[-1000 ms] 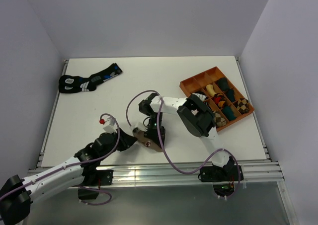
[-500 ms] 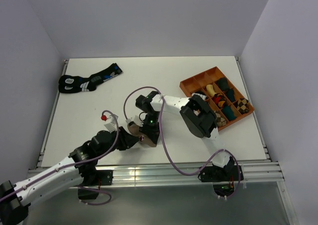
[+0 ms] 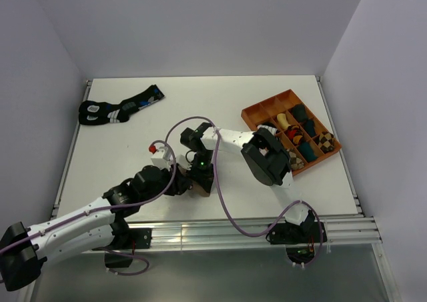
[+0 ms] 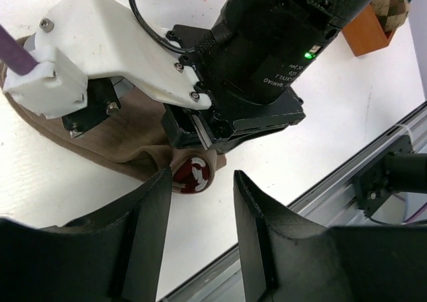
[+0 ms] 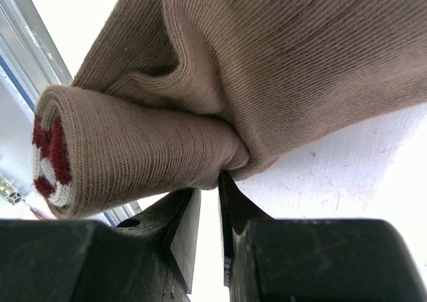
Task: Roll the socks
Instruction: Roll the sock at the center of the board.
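The tan-brown sock (image 5: 280,69) lies partly rolled on the table near its front edge. The roll's end shows the maroon-and-white cuff (image 4: 193,172). In the top view the sock (image 3: 194,188) is mostly hidden under both grippers. My right gripper (image 5: 219,177) points down onto the sock, its jaws almost closed with the tips pinching a fold beside the roll. It shows in the top view too (image 3: 199,176). My left gripper (image 4: 201,181) is open, its fingers just in front of the roll's end, neither fingertip (image 4: 162,182) touching it. The white striped sock is in the orange tray.
A pair of black socks with blue and white marks (image 3: 115,109) lies at the far left. An orange tray (image 3: 256,112) of rolled sock bundles stands at the right. The table's metal front rail (image 4: 373,155) runs just beyond the roll.
My left gripper has risen a little and opened wider. The sock under my right gripper has drawn in tighter and shifted slightly left.
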Controlling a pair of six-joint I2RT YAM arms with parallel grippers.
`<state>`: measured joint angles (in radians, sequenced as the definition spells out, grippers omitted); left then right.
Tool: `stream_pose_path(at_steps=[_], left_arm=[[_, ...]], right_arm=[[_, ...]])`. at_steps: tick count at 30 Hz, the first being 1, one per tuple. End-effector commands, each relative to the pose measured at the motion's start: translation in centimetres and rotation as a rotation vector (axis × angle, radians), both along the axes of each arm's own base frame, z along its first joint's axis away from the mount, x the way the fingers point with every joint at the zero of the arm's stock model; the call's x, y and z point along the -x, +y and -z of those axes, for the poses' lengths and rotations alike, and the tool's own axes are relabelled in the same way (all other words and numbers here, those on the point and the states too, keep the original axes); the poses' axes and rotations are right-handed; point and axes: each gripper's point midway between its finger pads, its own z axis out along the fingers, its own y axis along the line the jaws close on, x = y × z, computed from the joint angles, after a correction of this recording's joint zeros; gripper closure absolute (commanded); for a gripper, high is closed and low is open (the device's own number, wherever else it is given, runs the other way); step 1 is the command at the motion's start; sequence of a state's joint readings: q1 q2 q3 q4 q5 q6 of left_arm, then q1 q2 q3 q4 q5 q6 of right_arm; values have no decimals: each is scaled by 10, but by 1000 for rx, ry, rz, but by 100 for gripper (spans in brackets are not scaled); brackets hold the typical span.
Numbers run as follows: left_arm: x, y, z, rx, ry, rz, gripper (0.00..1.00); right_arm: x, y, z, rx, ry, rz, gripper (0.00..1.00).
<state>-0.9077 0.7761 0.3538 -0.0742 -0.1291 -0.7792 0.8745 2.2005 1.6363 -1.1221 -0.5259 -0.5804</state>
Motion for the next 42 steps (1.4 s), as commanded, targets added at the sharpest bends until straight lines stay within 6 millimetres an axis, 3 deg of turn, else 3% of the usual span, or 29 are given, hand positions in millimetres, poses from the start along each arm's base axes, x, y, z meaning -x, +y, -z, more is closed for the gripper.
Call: stream_pose_path(at_steps=[1,8,16,23,34,42], left_arm=[[-4,-8,-17,-10,-76,56,52],[-7,-13,-3,-67,-59,80,52],[-8,-19,-10,-32,-91,97,50],[-11,-24,4,-76,-71,116,50],[-13,-28,4,-63,-87,124,49],[-11,-31,19,-80,-59,140,52]], right_arm=[[-19,13,-5,-43,-102,-16,77],[-19,13,-3,-39,-99,-20,77],[-18,13,-3,-35,-98,-25,77],[-17,11,-2,-28,-97,-28,77],[-15,11,0,-22,-92,-30,77],[-15,11,0,-18,-95,-27,77]])
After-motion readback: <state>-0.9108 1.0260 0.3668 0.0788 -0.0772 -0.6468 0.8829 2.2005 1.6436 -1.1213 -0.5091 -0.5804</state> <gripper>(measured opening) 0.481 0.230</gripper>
